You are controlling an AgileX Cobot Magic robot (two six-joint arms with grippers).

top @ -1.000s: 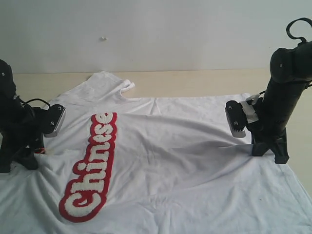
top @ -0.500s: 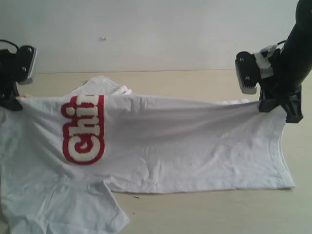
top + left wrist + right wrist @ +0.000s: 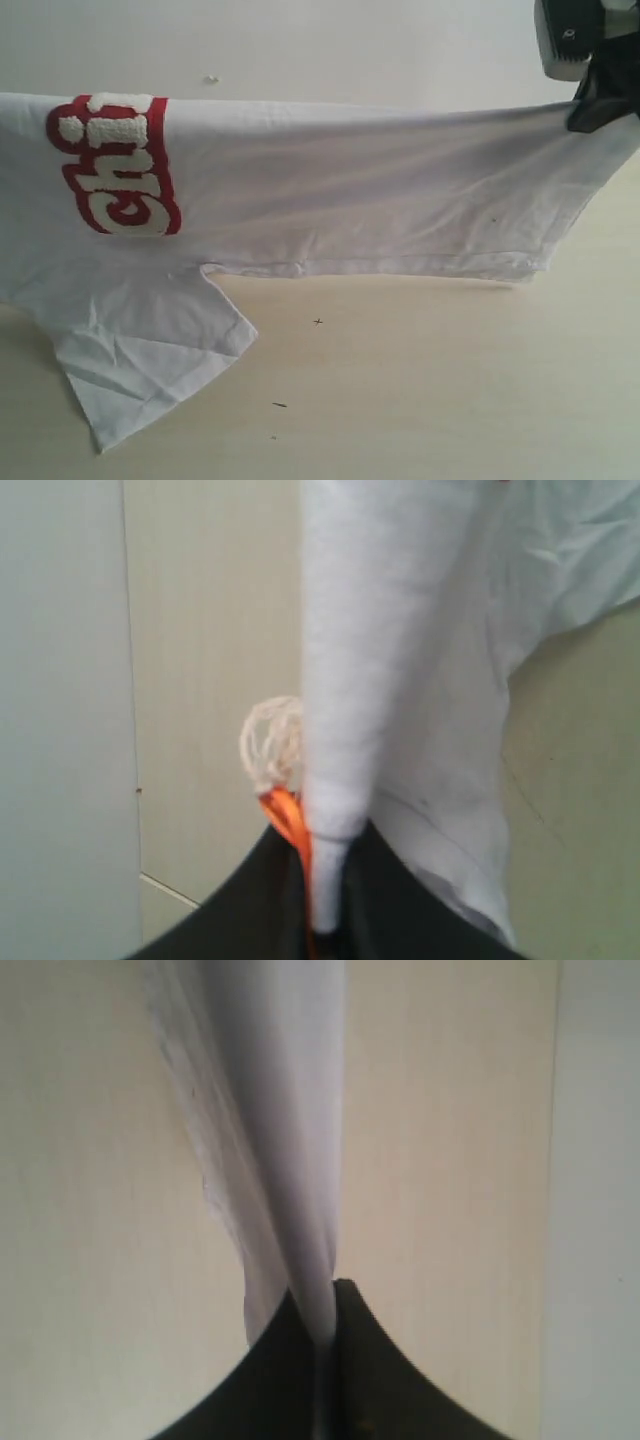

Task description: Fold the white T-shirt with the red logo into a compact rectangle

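Left claw [image 3: 322, 885] and right claw [image 3: 325, 1360] have hoisted the gripped white T-shirt [image 3: 350, 190] over the beige table [image 3: 430, 380].

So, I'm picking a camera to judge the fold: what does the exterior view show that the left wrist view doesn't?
Only the exterior view: the red logo lettering, a sleeve draped onto the table, and the right jaws holding one end up. Only the left wrist view: the orange tag and the left jaws shut on a bunched fold. Both: the white T-shirt hanging above the table.
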